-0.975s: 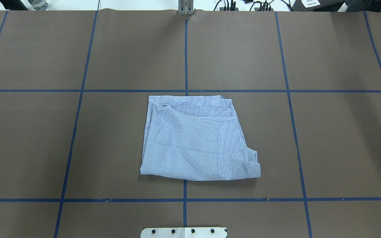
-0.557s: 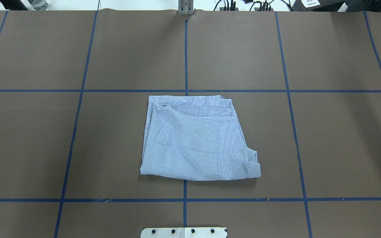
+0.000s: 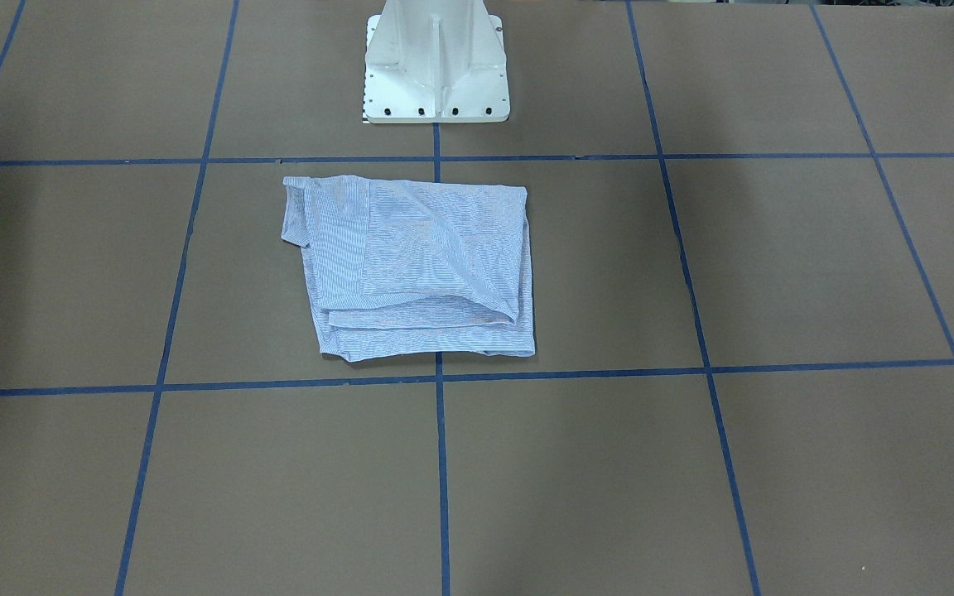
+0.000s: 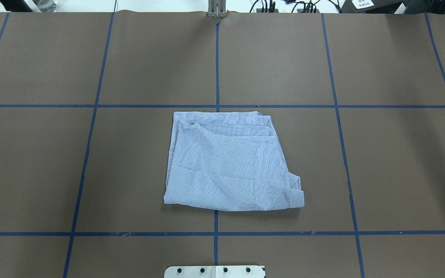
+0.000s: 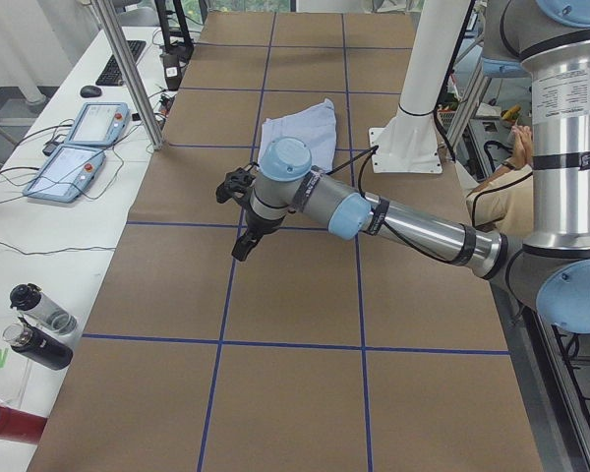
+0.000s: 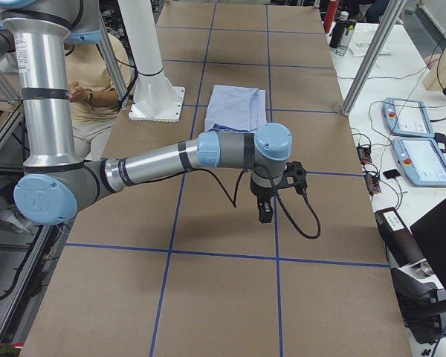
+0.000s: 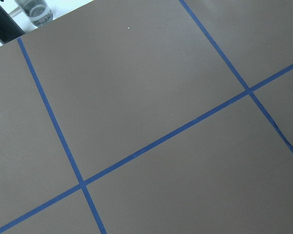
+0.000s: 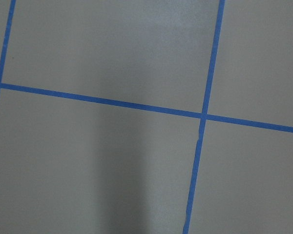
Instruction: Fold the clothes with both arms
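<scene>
The clothes are one light blue striped shirt (image 4: pixel 226 166), folded into a rough square and lying flat on the brown table in front of the pedestal; it also shows as the shirt (image 3: pixel 419 265), (image 5: pixel 300 133), (image 6: pixel 236 108). Nothing holds it. The left arm (image 5: pixel 374 211) reaches out over bare table well to the shirt's side, its gripper (image 5: pixel 242 248) pointing down. The right arm (image 6: pixel 171 156) reaches out likewise on the other side, with its gripper (image 6: pixel 263 212) hanging down. Both grippers show only in the side views, so I cannot tell open from shut. The wrist views show mostly table and blue tape.
The white pedestal base (image 3: pixel 436 66) stands just behind the shirt. Blue tape lines (image 4: pixel 217 106) grid the brown table. A person (image 6: pixel 89 82) sits behind the robot. Teach pendants (image 5: pixel 79 147) and bottles (image 5: pixel 39 324) lie on the white bench beyond the far edge.
</scene>
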Tool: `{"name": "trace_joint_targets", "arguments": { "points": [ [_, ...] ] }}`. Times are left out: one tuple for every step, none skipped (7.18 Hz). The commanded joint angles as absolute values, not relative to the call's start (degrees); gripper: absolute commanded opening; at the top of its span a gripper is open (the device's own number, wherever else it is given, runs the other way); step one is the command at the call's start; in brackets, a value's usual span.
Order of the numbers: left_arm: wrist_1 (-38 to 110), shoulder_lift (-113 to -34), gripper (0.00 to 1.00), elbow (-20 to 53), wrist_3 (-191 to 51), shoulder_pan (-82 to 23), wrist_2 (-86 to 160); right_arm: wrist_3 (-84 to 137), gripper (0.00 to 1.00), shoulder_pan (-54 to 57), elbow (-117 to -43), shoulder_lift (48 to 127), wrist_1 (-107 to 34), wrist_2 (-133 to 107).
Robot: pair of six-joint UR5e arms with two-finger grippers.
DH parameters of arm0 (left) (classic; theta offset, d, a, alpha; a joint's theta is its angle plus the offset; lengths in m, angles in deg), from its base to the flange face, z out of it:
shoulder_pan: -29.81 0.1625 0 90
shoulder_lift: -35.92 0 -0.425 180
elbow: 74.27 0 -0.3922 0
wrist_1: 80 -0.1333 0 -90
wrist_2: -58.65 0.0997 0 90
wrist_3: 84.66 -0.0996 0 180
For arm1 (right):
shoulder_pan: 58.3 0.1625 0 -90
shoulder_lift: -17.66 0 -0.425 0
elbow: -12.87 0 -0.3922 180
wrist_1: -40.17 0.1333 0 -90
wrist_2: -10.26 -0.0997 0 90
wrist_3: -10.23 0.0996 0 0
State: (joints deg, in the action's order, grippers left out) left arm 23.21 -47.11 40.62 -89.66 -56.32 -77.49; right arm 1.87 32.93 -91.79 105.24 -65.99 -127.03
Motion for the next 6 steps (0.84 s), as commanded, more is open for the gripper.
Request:
{"name": "trace_joint_targets", "arguments": {
  "points": [
    [23.4, -47.1, 0.99, 40.3, -89.7, -56.3, -77.8, 2.2, 1.00, 32.8, -91.8, 105.8, -65.9, -126.9],
    [23.4, -47.1, 0.99, 40.6, -89.7, -56.3, -77.8, 2.2, 1.00, 32.8, -91.6, 105.8, -65.8, -126.7],
    [23.5, -47.0, 0.99, 40.3, -89.7, -56.3, -77.8, 2.2, 1.00, 32.8, -92.0, 105.8, -65.8, -126.8],
    [23.6, -47.1, 0.99, 40.3, -89.7, -56.3, -77.8, 2.1, 1.00, 32.8, -92.1, 105.8, -65.8, -126.9],
    [23.6, -47.1, 0.99, 40.6, -89.7, -56.3, -77.8, 2.1, 1.00, 32.8, -92.1, 105.8, -65.8, -126.9],
    [23.4, -47.2, 0.99, 41.0, -89.7, -56.3, -77.8, 2.1, 1.00, 32.8, -92.2, 105.8, -65.8, -126.9]
  ]
}}
